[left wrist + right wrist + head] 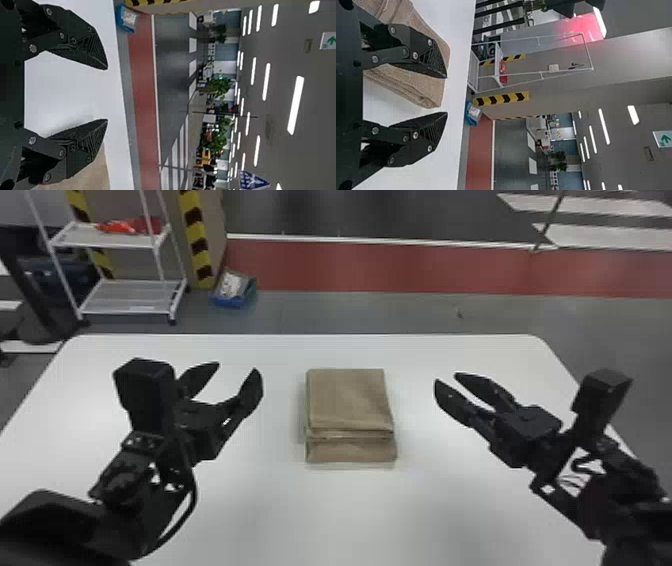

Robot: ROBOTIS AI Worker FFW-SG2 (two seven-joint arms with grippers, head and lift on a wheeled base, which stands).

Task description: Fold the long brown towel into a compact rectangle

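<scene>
Centrally: folded brown towel [349, 400], flat on white table [330, 515], prob. for two-arm reach. L gripper [237, 366] & R gripper [446, 378] either side, jaws spread, empty, likely sparing folds.

The left arm [122, 485] and right arm [620, 490] are black and chunky. Each has a black box [145, 380] near its wrist. A bendy black cable [194, 492] runs along the left arm, and thin dark wires [575, 480] curl by the right one. The left gripper [236, 368] and right gripper [446, 378] have flat black fingers [251, 390] with pointy tips, bumpy lines inside and round silver screws [32, 48].
</scene>
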